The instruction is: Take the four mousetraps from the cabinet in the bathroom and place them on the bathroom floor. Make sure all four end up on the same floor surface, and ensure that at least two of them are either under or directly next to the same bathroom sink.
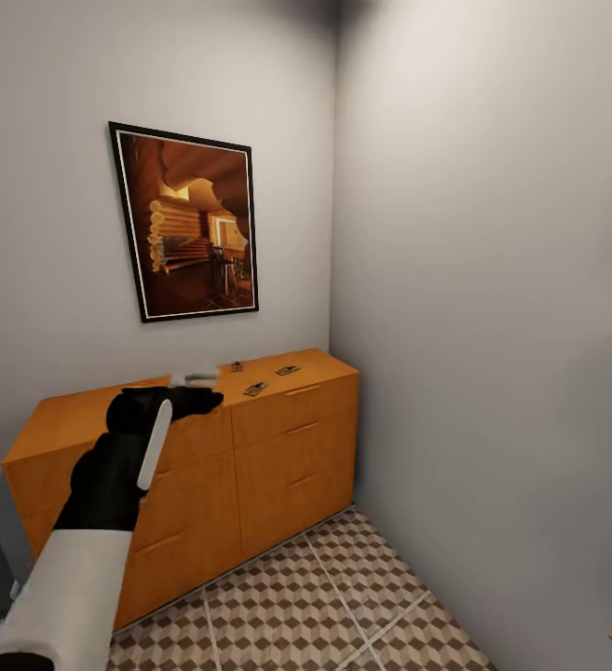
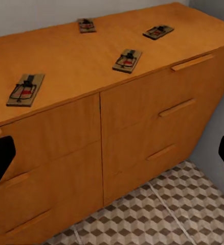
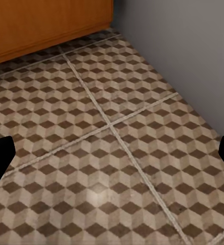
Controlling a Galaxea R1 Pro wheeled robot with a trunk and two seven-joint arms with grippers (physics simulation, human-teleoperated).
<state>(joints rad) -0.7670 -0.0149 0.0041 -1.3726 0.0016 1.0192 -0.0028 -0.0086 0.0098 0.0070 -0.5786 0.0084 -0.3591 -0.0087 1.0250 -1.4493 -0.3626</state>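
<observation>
Four mousetraps (image 2: 127,60) lie on the cabinet (image 2: 142,122) top — untouched. The left gripper (image 2: 112,153) hovers near its front edge, fingers wide apart and empty (the right gripper (image 3: 112,153) likewise, over the floor (image 3: 107,153)).

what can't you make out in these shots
- Head view: the nearest mousetrap lies behind the left gripper; the other three are too small for detail.
- Left wrist view: the cabinet is cut by the picture's edges.
- Right wrist view: the right gripper shows just fingertips over the bathroom floor.

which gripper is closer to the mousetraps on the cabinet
Left. The left gripper hovers at the cabinet top's front edge, near the mousetraps. The right gripper points down at the bathroom floor, away from them.
</observation>
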